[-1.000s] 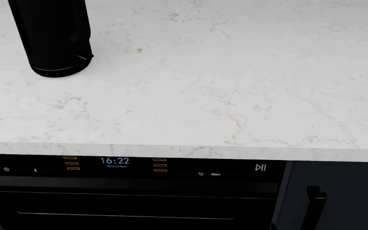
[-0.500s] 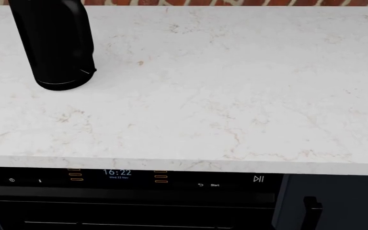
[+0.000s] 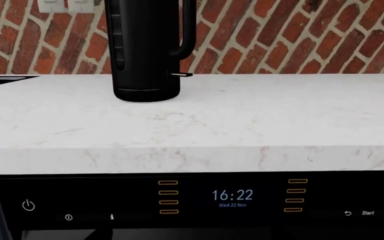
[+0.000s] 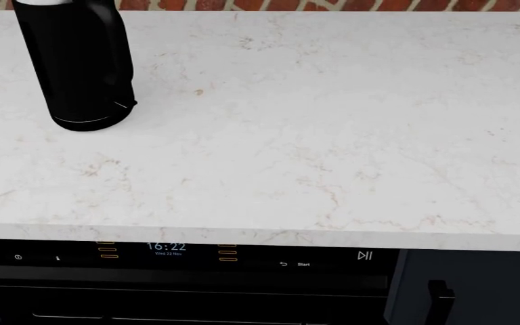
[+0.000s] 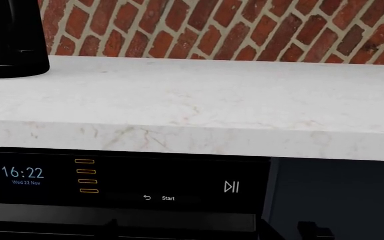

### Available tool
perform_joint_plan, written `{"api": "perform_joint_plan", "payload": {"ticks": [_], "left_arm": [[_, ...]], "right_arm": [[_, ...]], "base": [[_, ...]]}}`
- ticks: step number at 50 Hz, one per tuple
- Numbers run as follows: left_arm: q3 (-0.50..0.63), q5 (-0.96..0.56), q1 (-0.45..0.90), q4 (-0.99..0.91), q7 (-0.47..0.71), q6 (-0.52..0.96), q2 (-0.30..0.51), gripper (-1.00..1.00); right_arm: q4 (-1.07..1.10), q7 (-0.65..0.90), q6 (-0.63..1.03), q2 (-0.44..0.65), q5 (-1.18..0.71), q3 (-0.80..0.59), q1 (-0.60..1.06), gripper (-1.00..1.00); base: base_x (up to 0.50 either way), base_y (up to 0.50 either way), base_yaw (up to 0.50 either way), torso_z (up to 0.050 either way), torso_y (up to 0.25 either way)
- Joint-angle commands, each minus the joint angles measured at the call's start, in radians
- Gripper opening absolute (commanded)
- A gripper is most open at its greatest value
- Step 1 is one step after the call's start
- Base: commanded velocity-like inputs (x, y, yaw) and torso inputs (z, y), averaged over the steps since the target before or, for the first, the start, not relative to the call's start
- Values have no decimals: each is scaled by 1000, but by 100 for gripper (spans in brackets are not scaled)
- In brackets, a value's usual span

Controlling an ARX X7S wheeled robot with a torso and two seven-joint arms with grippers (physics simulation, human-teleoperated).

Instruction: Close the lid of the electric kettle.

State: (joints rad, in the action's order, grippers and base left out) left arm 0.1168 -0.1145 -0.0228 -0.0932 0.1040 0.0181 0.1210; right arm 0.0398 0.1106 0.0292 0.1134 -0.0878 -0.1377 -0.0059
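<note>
The electric kettle (image 4: 79, 68) is tall and glossy black and stands at the far left of the white marble counter (image 4: 314, 135). Its top is cut off by the frame edge in every view, so the lid is out of view. The left wrist view shows the kettle (image 3: 145, 50) with its loop handle and base switch tab. The right wrist view shows only its lower body (image 5: 8, 40). Neither gripper shows in the head view. My left gripper (image 3: 188, 235) and right gripper (image 5: 188, 232) show only as faint dark fingertips set wide apart, low in front of the oven, well short of the kettle.
A red brick wall (image 3: 299, 35) backs the counter. Below the counter edge is a black oven control panel (image 4: 165, 248) reading 16:22. A dark cabinet with a handle (image 4: 441, 298) is to its right. A white wall socket (image 3: 62, 5) sits left of the kettle.
The head view has lifted. The counter, kettle and oven panel have slid down the picture, more of the kettle shows, and the brick wall now appears at the top.
</note>
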Motion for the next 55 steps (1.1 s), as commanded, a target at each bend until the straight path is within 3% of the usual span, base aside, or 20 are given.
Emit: {"api": "perform_joint_plan", "payload": {"ticks": [1,24,39,55], "left_arm": [[0,-57,-35,-190,6,150,42,100],[5,-81,7,-543,22,461,154,100],[-22,-118,115,-702,36,654,205,100],[-97,-253,314,-877,37,961,232,100]], "right_arm": [[114,18,92,24,-14,-10,-4,100],[536,31,458,139,17,-23,36,100],[748,-1,738,201,3,-14,169,100],[913,-32,1031,240,-42,13,357,100]], "base": [[0,0,0,0,0],[0,0,0,0,0],[0,0,0,0,0],[0,0,0,0,0]]}}
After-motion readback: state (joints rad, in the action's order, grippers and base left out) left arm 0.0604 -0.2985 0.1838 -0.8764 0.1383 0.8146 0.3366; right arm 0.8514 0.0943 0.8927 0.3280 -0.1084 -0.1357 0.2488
